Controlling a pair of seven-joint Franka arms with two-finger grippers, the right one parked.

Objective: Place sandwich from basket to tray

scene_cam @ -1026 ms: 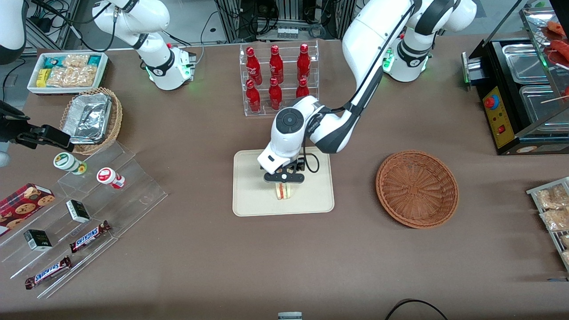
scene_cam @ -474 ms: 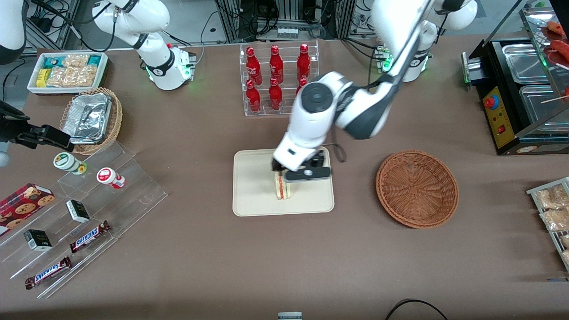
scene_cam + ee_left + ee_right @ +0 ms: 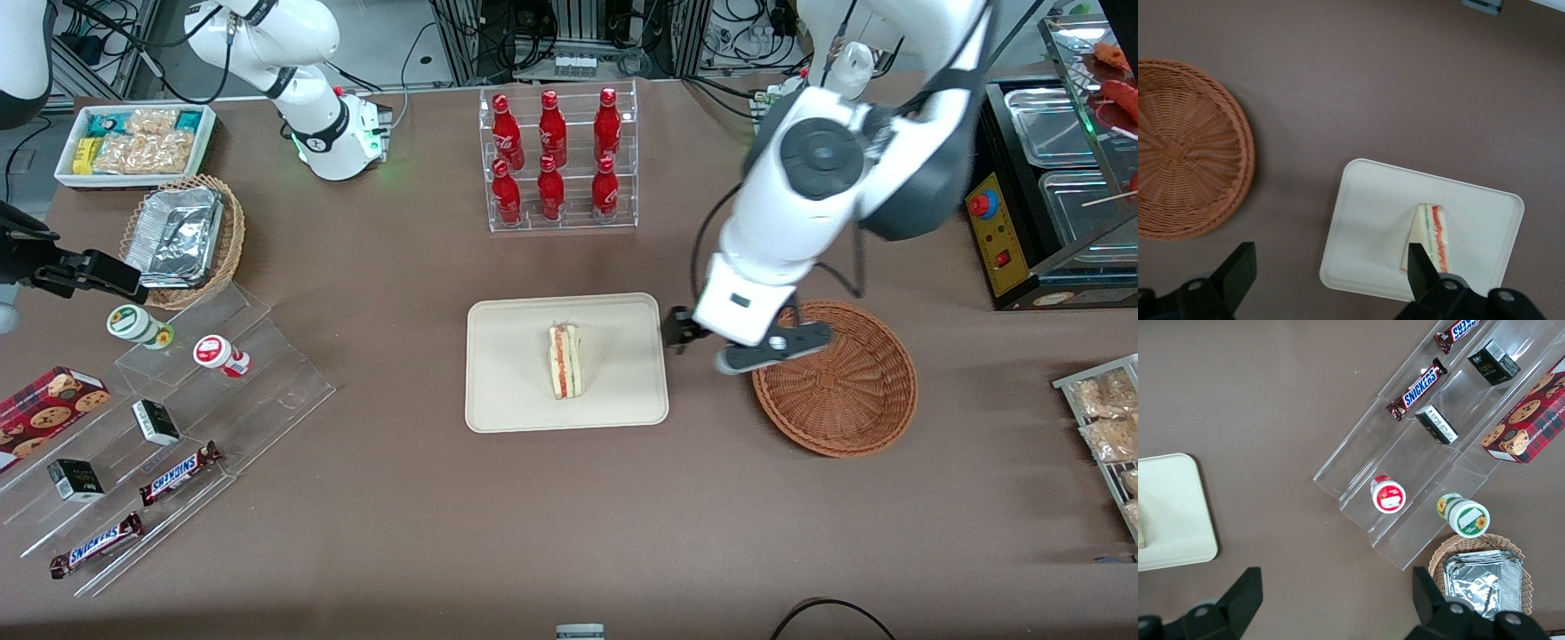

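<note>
Presently I see the sandwich (image 3: 564,362) on the tray (image 3: 507,400); gripper (image 3: 745,345), fingers (image 3: 1238,270) released, hangs between tray and basket (image 3: 836,378)

You can read "SNICKERS" on two chocolate bars (image 3: 180,472) (image 3: 96,545) lying on the clear stepped display rack (image 3: 267,391); the right wrist view shows the same wording on them (image 3: 1420,388). No other label reads clearly.
</note>
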